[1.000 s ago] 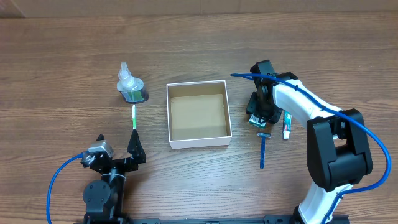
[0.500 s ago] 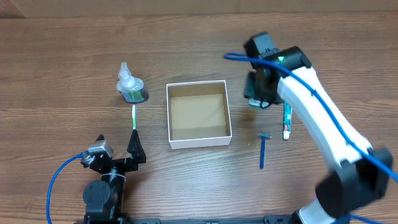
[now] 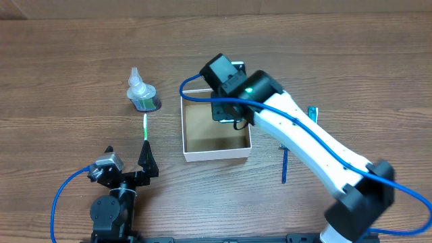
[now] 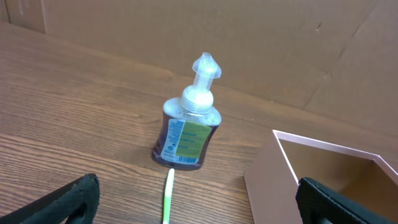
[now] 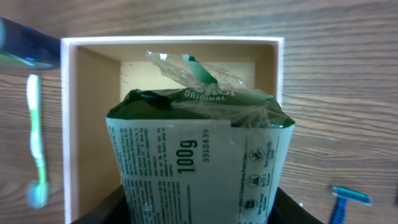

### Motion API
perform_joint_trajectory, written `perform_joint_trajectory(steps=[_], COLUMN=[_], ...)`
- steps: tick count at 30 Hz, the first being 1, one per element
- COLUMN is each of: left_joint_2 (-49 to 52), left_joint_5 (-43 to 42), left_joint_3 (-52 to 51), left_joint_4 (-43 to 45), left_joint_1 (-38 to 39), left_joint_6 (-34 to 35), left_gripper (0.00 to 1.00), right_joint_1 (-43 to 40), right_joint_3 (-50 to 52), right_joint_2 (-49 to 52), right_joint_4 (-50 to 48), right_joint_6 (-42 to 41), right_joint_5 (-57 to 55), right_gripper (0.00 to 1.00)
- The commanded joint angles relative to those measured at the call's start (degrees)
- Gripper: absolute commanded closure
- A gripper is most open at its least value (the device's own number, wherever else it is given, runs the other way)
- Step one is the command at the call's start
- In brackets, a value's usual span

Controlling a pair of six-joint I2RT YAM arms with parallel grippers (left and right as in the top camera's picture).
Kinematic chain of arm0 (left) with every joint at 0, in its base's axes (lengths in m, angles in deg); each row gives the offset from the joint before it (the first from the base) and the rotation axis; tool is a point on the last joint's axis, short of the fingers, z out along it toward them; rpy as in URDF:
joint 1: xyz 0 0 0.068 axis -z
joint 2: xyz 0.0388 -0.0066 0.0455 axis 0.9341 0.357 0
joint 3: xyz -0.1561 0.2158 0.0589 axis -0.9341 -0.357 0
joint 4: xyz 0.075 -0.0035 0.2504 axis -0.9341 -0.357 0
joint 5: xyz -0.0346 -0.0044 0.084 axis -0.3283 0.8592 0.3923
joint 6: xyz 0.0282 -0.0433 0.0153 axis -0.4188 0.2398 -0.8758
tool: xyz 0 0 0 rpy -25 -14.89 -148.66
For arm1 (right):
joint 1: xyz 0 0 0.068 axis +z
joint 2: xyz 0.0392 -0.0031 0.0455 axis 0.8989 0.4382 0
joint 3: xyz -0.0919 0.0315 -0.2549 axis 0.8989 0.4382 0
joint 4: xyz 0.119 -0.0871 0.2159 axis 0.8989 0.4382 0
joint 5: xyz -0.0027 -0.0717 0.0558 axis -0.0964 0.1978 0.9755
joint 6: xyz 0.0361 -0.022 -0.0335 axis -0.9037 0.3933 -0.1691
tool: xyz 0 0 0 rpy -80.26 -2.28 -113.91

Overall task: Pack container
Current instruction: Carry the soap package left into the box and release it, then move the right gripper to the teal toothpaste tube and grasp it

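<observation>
The container is a square white-walled box with a brown floor at mid-table. It also shows in the right wrist view and the left wrist view. My right gripper hangs over the container's far right part, shut on a green and white packet held above the box floor. In the overhead view the packet is hidden under the gripper. My left gripper is open and empty near the front left, apart from the box.
A clear pump bottle with dark purple liquid stands left of the box. A green toothbrush lies in front of the bottle. A blue razor and a toothpaste tube lie right of the box, partly under the right arm.
My right gripper has swung left from beside the razor and tube to above the container, carrying the packet. The left arm has not moved.
</observation>
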Motion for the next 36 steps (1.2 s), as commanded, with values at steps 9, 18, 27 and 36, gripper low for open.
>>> perform_joint_trajectory(steps=[9,18,27,36], left_joint_2=[-0.5,-0.5,-0.5,-0.5], left_joint_5=[-0.7,-0.7,-0.7,-0.7], left_joint_3=[-0.3,-0.3,-0.3,-0.3], left_joint_4=[0.2,0.2,0.2,0.2], left_joint_1=[-0.2,-0.2,-0.2,-0.2], left_joint_6=[-1.1,-1.1,-1.1,-1.1], left_gripper=[0.0,0.0,0.0,0.0], right_joint_1=[0.3,0.3,0.3,0.1], right_joint_3=[0.1,0.1,-2.4,-3.6], right_joint_2=[10.5,13.3,8.9,-10.7], right_joint_4=[-2.6,-3.4,3.5,8.0], right_joint_6=[-0.2,0.0,0.0,-0.1], right_joint_5=[0.9,0.8,-1.8,-4.8], right_gripper=[0.51,0.44,0.07,0.05])
